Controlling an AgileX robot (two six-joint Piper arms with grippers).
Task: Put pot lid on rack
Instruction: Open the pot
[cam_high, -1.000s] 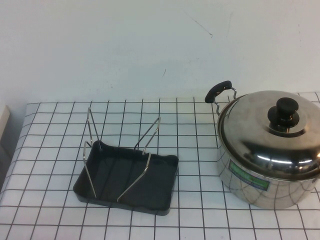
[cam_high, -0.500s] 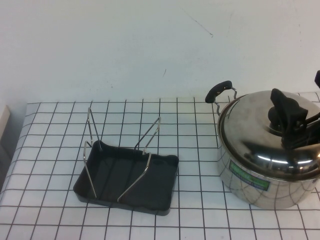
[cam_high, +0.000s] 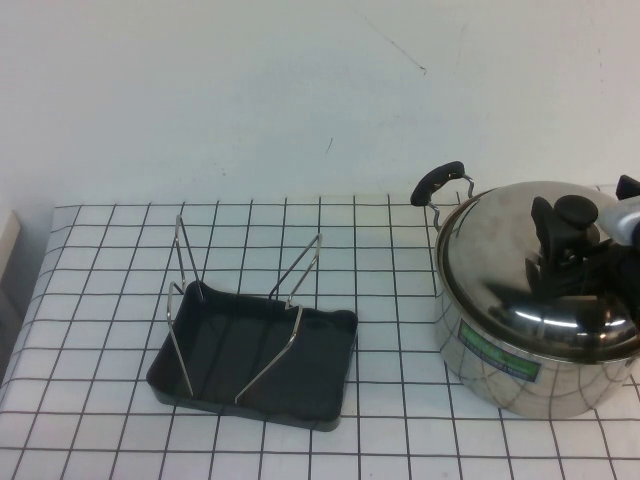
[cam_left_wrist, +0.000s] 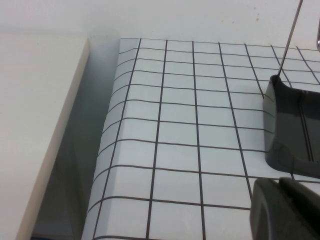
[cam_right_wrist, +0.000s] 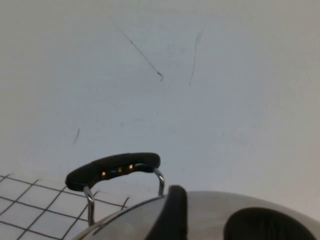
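The pot lid (cam_high: 500, 262), shiny steel with a black knob (cam_high: 574, 209), sits on the steel pot (cam_high: 520, 372) at the right of the table. My right gripper (cam_high: 583, 205) reaches in from the right edge, open, with one finger on each side of the knob and not closed on it. In the right wrist view one finger (cam_right_wrist: 175, 210) stands beside the knob (cam_right_wrist: 270, 226) over the lid (cam_right_wrist: 134, 226). The rack (cam_high: 300, 412), a dark grey tray with wire V supports, stands at centre left; its corner shows in the left wrist view (cam_left_wrist: 290, 131). My left gripper (cam_left_wrist: 287, 206) is shut, well above the table near the rack's corner, out of the high view.
The pot's black side handle (cam_high: 438, 182) sticks out toward the back wall and shows in the right wrist view (cam_right_wrist: 112, 167). A pale board (cam_left_wrist: 35, 125) lies beyond the table's left edge. Gridded tablecloth (cam_high: 400, 300) separates the rack from the pot.
My right gripper has come in from the right, passed over the lid and now straddles the knob. The lid, pot and rack have not moved.
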